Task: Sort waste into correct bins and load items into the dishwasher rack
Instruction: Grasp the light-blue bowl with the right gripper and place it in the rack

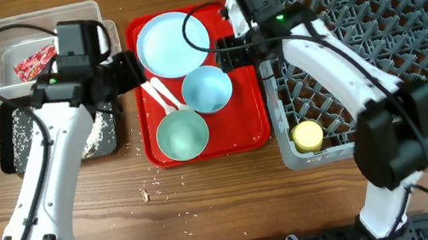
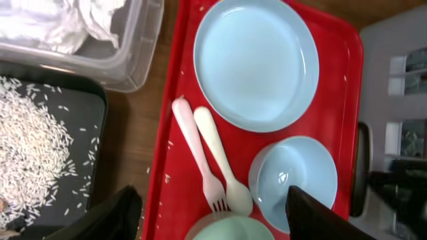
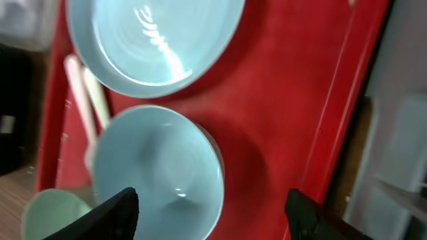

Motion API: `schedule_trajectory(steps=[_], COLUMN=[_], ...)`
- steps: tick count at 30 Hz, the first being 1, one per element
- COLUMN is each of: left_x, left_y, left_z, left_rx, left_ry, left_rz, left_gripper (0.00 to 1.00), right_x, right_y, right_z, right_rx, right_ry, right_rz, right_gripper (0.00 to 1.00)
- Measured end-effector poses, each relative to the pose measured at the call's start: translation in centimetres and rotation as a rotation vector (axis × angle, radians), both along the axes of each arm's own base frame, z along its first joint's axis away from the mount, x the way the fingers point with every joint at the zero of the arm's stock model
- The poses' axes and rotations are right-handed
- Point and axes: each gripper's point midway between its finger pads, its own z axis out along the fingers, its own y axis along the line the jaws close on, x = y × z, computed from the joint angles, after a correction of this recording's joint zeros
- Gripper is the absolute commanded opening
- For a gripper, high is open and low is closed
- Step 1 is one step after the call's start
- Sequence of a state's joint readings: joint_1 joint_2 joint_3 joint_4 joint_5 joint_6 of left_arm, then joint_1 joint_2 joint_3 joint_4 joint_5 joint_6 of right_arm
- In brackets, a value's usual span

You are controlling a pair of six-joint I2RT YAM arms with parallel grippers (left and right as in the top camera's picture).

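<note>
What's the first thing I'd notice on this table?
The bright red tray in the middle grabs you first, holding a pale blue plate, a blue bowl and a green bowl. To its right sits the big grey rack with a little yellow cup in one corner. On the left, white rice lies in a black tray.
</note>
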State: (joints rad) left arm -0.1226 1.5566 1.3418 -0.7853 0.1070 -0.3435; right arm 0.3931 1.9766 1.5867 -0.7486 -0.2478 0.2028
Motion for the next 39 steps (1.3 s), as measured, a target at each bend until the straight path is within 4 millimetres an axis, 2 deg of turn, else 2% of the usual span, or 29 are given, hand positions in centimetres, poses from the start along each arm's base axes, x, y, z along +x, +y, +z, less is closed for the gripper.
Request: schedule_trajectory(steps=[4,8,12,17,22,23,25,26,27,29,31,33,34,36,39], left_x=[0.6,0.6,0.6,0.6,0.7,0.7,0.7,0.7,0.7,0.7,0.9,0.9,0.9,1.0,1.2], left_y=[0.0,-0.1,-0.1,-0.1,-0.1,-0.1,-0.1,-0.1,-0.1,-0.1,-0.1,-0.2,-0.2,-0.1,0.3], left_z=[0.4,0.5,0.5,0.5,0.5,0.5,0.5,0.5,0.5,0.5,0.6,0.7,0.7,0.7,0.8], left_rx=[-0.018,-0.023,-0.023,-0.023,-0.023,-0.023,-0.024,-0.024,-0.023,-0.024,-0.024,-0.025,-0.025,-0.022,-0.004], left_ry=[-0.029,-0.028,-0.028,-0.029,-0.031,-0.032,-0.031,-0.032,-0.032,-0.034,-0.041,-0.044,-0.044,-0.046,-0.055], left_rz=[0.002,-0.001,-0.001,-0.001,-0.001,-0.001,-0.002,-0.002,-0.001,-0.001,-0.001,-0.001,-0.001,0.0,0.014], left_gripper=[0.74,0.74,0.74,0.74,0.74,0.74,0.74,0.74,0.74,0.74,0.73,0.74,0.74,0.75,0.77], right_x=[-0.9,-1.9,-2.3,-2.3,-3.4,-3.2,-1.0,0.7,3.1,4.8,6.3,7.3,8.0,9.6,11.8], right_y=[0.5,0.8,1.0,1.1,0.2,-0.3,-1.7,-2.9,-5.6,-9.0,-12.6,-15.4,-16.5,-17.8,-18.9], right_z=[-3.1,-6.4,-7.3,-7.3,-6.8,-5.9,-1.5,1.9,7.8,14.0,19.1,21.2,21.2,20.4,17.0], right_rx=[0.002,0.005,0.013,0.015,-0.029,-0.057,-0.108,-0.142,-0.205,-0.263,-0.342,-0.438,-0.5,-0.599,-0.755], right_ry=[0.089,0.181,0.209,0.213,0.264,0.241,0.098,-0.018,-0.223,-0.429,-0.624,-0.734,-0.764,-0.801,-0.791], right_rz=[0.038,0.057,0.07,0.066,0.05,0.039,-0.026,-0.1,-0.25,-0.422,-0.609,-0.74,-0.777,-0.812,-0.791], right_gripper=[0.55,0.33,0.06,0.04,0.04,0.04,0.04,0.04,0.04,0.04,0.04,0.04,0.04,0.04,0.04])
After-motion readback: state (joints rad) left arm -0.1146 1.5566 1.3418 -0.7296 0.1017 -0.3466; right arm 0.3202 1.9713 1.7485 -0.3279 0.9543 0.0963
